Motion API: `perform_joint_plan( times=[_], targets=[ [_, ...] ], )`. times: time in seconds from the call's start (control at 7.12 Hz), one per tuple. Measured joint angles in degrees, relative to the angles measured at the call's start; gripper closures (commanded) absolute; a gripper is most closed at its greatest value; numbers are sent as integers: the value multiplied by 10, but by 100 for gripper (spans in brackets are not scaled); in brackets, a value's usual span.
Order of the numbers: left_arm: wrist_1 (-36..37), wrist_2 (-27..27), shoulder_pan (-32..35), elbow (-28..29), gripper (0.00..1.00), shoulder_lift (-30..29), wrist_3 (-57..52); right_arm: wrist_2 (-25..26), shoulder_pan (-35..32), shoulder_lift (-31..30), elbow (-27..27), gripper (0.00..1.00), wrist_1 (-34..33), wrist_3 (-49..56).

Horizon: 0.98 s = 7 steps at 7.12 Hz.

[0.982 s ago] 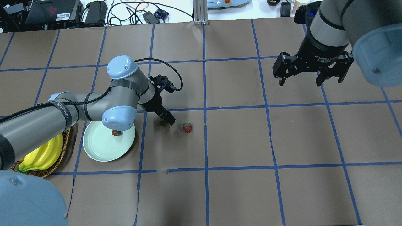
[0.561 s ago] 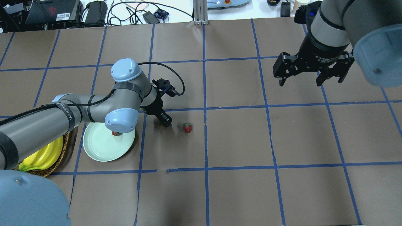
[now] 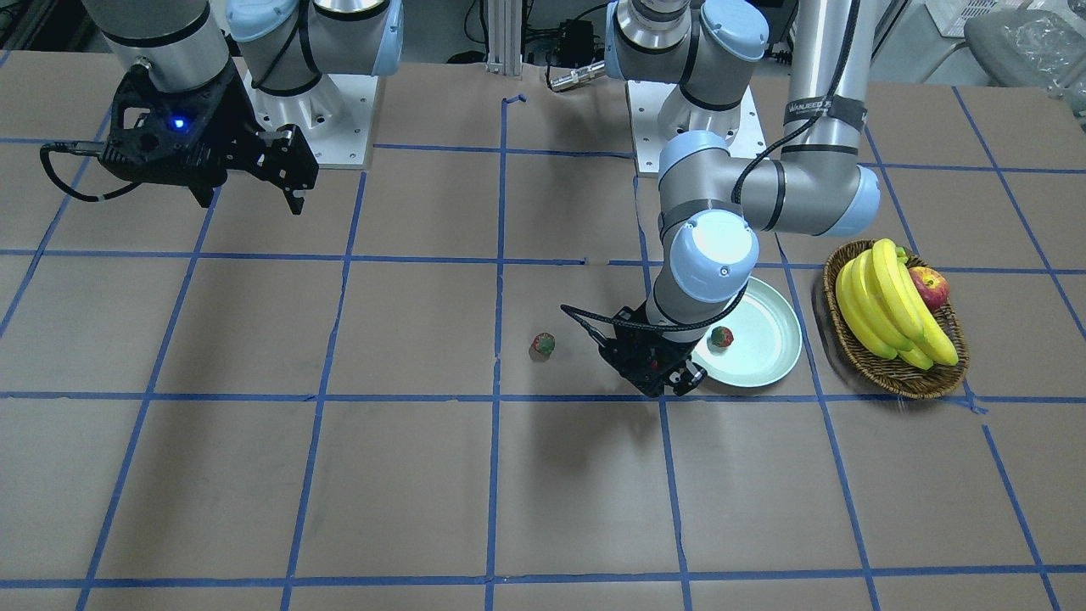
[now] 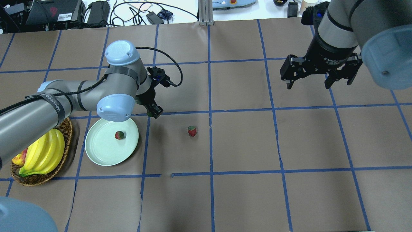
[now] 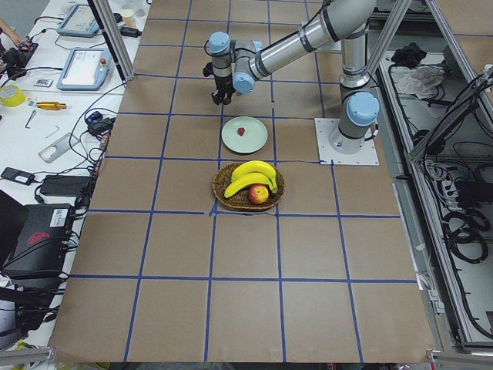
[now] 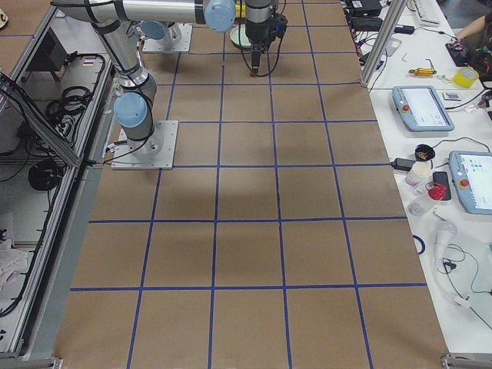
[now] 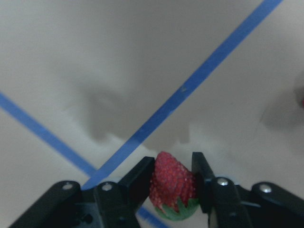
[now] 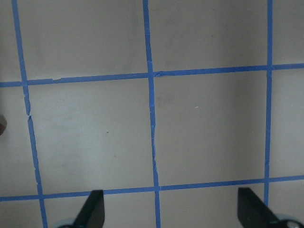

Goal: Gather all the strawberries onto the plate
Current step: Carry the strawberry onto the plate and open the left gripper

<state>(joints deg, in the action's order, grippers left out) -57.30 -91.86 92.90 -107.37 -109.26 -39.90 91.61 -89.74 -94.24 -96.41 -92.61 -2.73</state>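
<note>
Left gripper (image 7: 172,161) clamped a strawberry (image 7: 172,185) beside the plate (image 4: 96,154); right gripper (image 4: 317,82) gaped wide. Low release over plate centre looked best.

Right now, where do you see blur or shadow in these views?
Left wrist view: the strawberry and left fingers look slightly soft, with a grey shadow behind. Front-facing view: a broad soft shadow lies on the table under the left arm. Right wrist view: right fingers blurred at the bottom edge.
</note>
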Motion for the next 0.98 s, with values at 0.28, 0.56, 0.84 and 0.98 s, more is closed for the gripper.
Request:
perform_joint_plan(
  times=[0.28, 0.56, 0.84, 0.98],
  targets=[
    [-46, -51, -57, -14, 55, 23, -5, 1, 0, 0, 0, 0, 0, 0],
    [-48, -57, -84, -57, 0, 30, -11, 1, 0, 0, 0, 0, 0, 0],
    [-42, -16, -86, -68, 0, 31, 10, 1, 0, 1, 0, 0, 0, 0],
    [-41, 29, -85, -64, 0, 31, 48, 1, 0, 1, 0, 0, 0, 0]
  ],
)
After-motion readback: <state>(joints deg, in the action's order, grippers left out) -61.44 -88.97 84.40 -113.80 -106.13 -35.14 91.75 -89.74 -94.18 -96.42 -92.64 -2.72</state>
